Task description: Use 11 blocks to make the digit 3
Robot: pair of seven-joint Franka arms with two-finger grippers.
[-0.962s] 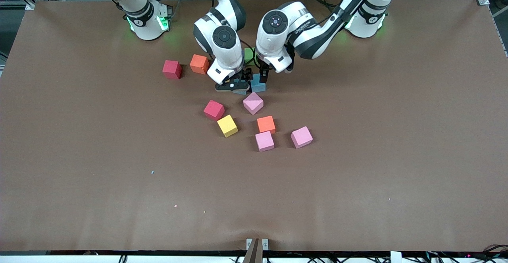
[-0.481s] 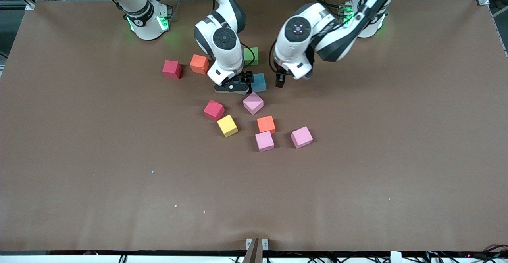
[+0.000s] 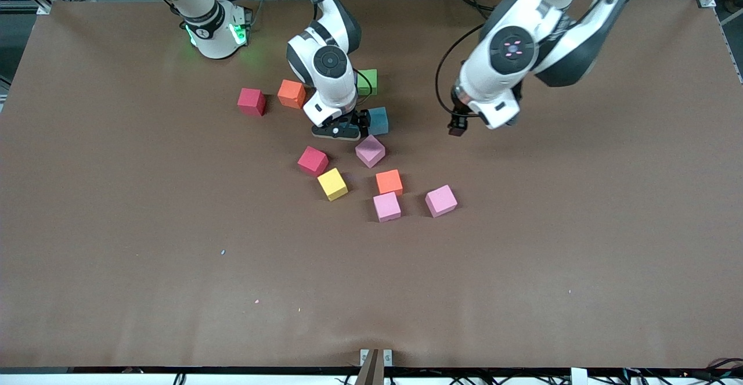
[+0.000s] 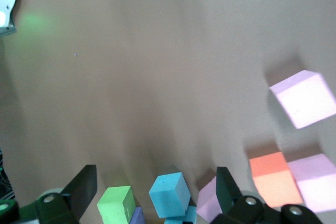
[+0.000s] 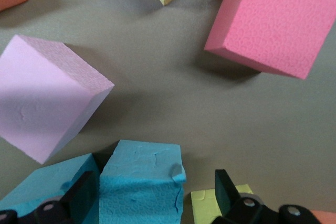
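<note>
— While set low on the surface (image 3: 174, 228) among the scattered blocks (image 3: 386, 206), straddled which one with the right tool (image 3: 342, 128)?

— Straddled a blue block (image 5: 142, 177), lying squarely between the fingers. Spread as wide as could be, clamped on nothing yet. Sat just beside a second blue block (image 3: 378, 120), nearer the camera than the green block (image 3: 367, 82).

— And the left tool (image 3: 457, 125)?

— Hung wide open and empty over bare surface toward the left arm's end, well apart from every block. Judged the right arm far nearer for the grasp.

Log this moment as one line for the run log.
left gripper: open, empty, over bare table | right gripper: open, low at blue block | digit: not formed
</note>
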